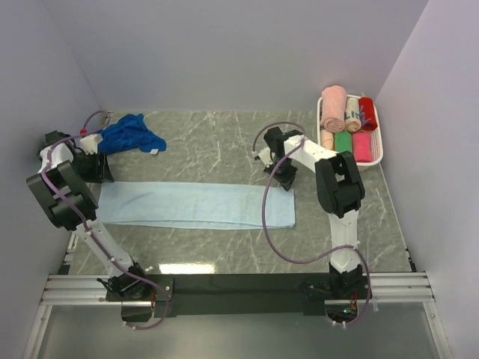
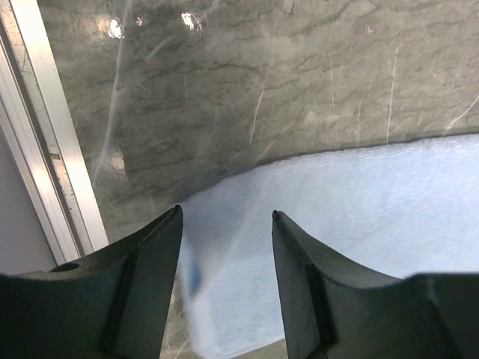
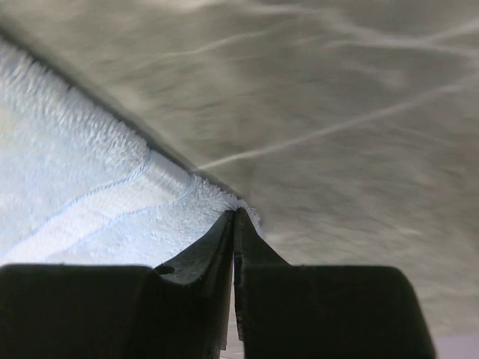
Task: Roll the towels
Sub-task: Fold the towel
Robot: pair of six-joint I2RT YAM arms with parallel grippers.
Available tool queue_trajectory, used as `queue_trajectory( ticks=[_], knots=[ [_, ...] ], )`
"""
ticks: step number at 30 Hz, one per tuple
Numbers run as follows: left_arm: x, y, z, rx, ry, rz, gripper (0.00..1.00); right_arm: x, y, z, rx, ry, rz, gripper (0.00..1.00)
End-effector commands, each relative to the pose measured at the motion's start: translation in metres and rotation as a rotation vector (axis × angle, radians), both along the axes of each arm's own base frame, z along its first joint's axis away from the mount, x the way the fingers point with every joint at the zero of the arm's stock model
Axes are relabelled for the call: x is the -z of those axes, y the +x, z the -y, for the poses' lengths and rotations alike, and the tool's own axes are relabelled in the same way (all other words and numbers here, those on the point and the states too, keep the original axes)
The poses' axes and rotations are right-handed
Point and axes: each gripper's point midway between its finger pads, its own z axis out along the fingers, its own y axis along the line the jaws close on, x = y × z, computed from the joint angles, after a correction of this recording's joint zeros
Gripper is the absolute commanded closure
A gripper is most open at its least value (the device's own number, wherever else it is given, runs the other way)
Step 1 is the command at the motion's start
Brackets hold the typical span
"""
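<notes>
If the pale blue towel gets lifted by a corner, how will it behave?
Likely floppy: the pale blue towel lies flat as a thin sheet on the table. Its fuzzy terry pile probably drags rather than slides.

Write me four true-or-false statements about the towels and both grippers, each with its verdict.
1. The pale blue towel lies flat and unrolled on the table. True.
2. The royal blue towel sits rolled in the basket. False: it lies crumpled at the table's far left, outside the basket.
3. The left gripper has its jaws shut. False: they stand apart above the pale blue towel's end.
4. The right gripper has its jaws closed on a corner of the pale blue towel. True.
</notes>
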Motion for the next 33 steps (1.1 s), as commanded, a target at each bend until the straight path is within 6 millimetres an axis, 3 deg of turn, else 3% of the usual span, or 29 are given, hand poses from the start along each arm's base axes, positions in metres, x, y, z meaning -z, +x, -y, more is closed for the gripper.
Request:
queue_trajectory(
  ticks=[1, 2, 8, 10, 13, 14, 16, 17, 19, 20, 21, 22, 24, 25, 27, 28, 30, 31, 32, 33],
  knots=[
    [-0.031, 0.011, -0.001, 0.014, 0.017, 0.076, 0.43, 0.005, 0.056, 0.027, 0.077, -0.146, 0.205, 0.93],
    [-0.031, 0.011, -0.001, 0.015, 0.011, 0.074, 0.44, 0.000, 0.067, 0.027, 0.094, -0.149, 0.233, 0.93],
    [-0.040, 0.009, 0.007, 0.062, -0.004, 0.095, 0.53, -0.001, 0.083, 0.041, 0.163, -0.162, 0.208, 0.92],
    [-0.051, 0.007, 0.016, 0.102, -0.016, 0.125, 0.55, -0.005, 0.084, 0.032, 0.166, -0.103, 0.197, 0.89],
    [-0.065, 0.000, 0.045, 0.231, -0.041, 0.150, 0.58, -0.036, 0.082, 0.011, 0.161, 0.026, 0.202, 0.79],
    [-0.065, -0.005, 0.056, 0.271, -0.055, 0.148, 0.59, -0.058, 0.078, -0.007, 0.147, 0.134, 0.197, 0.77],
    [-0.076, -0.011, 0.079, 0.385, -0.043, 0.183, 0.60, -0.083, 0.074, -0.021, 0.136, 0.236, 0.213, 0.75],
    [-0.071, -0.022, 0.091, 0.419, -0.067, 0.167, 0.61, -0.106, 0.065, -0.035, 0.113, 0.331, 0.227, 0.74],
    [-0.081, -0.031, 0.115, 0.515, -0.095, 0.215, 0.62, -0.126, 0.053, -0.048, 0.084, 0.434, 0.235, 0.74],
    [-0.081, -0.040, 0.126, 0.547, -0.124, 0.210, 0.62, -0.124, 0.043, -0.053, 0.065, 0.472, 0.225, 0.76],
    [-0.082, -0.048, 0.141, 0.599, -0.152, 0.237, 0.62, -0.145, 0.032, -0.062, 0.035, 0.548, 0.248, 0.78],
    [-0.081, -0.053, 0.147, 0.616, -0.165, 0.240, 0.62, -0.139, 0.021, -0.072, 0.004, 0.570, 0.245, 0.82],
    [-0.079, -0.059, 0.157, 0.602, -0.189, 0.252, 0.62, -0.152, 0.009, -0.082, -0.052, 0.605, 0.300, 0.83],
    [-0.081, -0.059, 0.162, 0.587, -0.220, 0.267, 0.61, -0.141, -0.007, -0.096, -0.101, 0.592, 0.289, 0.83],
    [-0.082, -0.061, 0.167, 0.541, -0.281, 0.242, 0.55, -0.139, -0.009, -0.109, -0.171, 0.530, 0.373, 0.83],
    [-0.085, -0.059, 0.171, 0.526, -0.311, 0.248, 0.54, -0.131, -0.021, -0.130, -0.238, 0.512, 0.385, 0.83],
    [-0.089, -0.051, 0.169, 0.456, -0.343, 0.244, 0.51, -0.118, -0.031, -0.149, -0.302, 0.459, 0.402, 0.83],
    [-0.092, -0.048, 0.167, 0.424, -0.354, 0.248, 0.50, -0.116, -0.026, -0.155, -0.309, 0.415, 0.452, 0.82],
    [-0.092, -0.044, 0.164, 0.392, -0.359, 0.249, 0.50, -0.106, -0.041, -0.176, -0.366, 0.391, 0.441, 0.81],
    [-0.091, -0.042, 0.160, 0.323, -0.379, 0.218, 0.49, -0.103, -0.044, -0.184, -0.381, 0.374, 0.447, 0.81]
  ],
)
